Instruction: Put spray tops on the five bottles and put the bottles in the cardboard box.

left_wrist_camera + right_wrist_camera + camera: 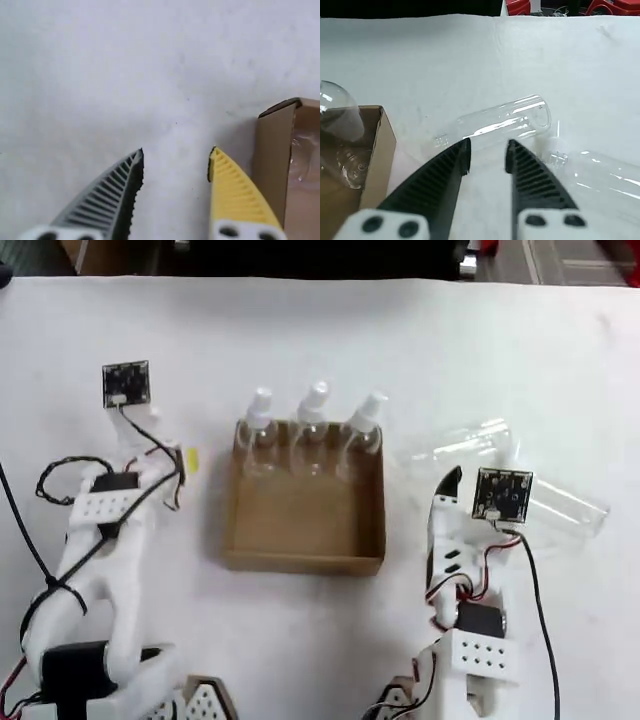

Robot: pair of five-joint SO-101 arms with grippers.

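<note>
Three clear bottles with white spray tops (313, 425) stand along the far wall of the cardboard box (300, 558). Two clear bottles without tops lie on the table right of the box: one (460, 445) (505, 120) just beyond my right gripper, the other (565, 505) (600, 172) farther right. My right gripper (447, 488) (488, 143) is open a little, its black fingers empty, tips just short of the nearer lying bottle. My left gripper (178, 452) (177, 150) is open over bare table left of the box, with a grey finger and a yellow finger (232, 190).
The box's far left corner (280, 150) stands close beside the yellow finger. A standing bottle (337, 107) shows over the box wall (375, 165). White table (330, 330) stretches beyond the box. Red objects (520, 6) sit past the far edge.
</note>
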